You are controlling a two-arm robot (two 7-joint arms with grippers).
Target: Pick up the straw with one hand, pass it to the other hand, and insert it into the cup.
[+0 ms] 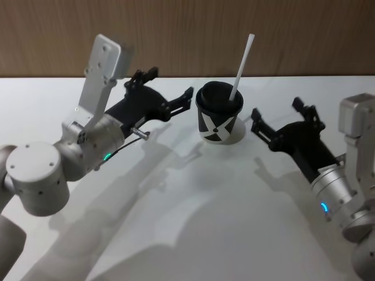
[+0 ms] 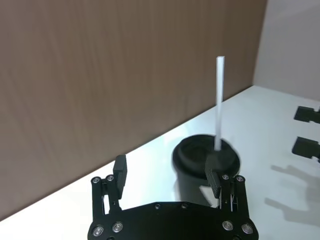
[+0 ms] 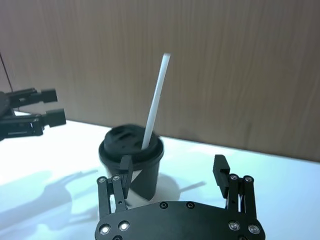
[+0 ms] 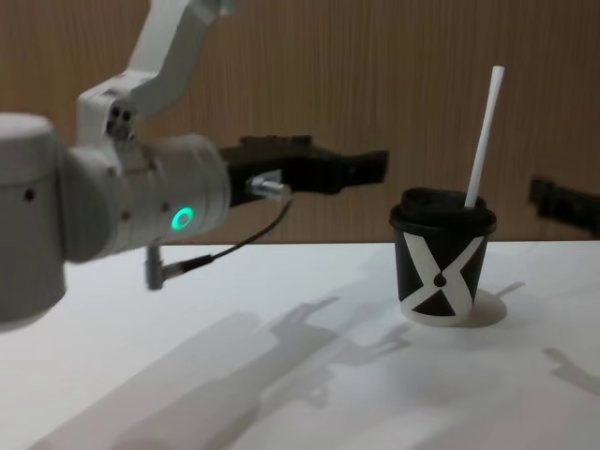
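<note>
The black cup (image 1: 218, 119) with a white X mark and a black domed lid stands upright on the white table, toward the back. The white straw (image 1: 242, 65) stands in the lid's hole, leaning slightly and rising well above the cup (image 4: 442, 272). My left gripper (image 1: 168, 88) hovers open just left of the cup, holding nothing; the cup (image 2: 200, 160) and straw (image 2: 219, 100) stand beyond its fingers. On the cup's right, my right gripper (image 1: 276, 111) is open and empty, a short gap from the cup (image 3: 142, 177) and straw (image 3: 156, 100).
A wooden wall (image 1: 187, 35) runs close behind the table's (image 1: 193, 222) far edge. A thin dark cable (image 4: 234, 246) loops from my left wrist. Bare white tabletop stretches in front of the cup.
</note>
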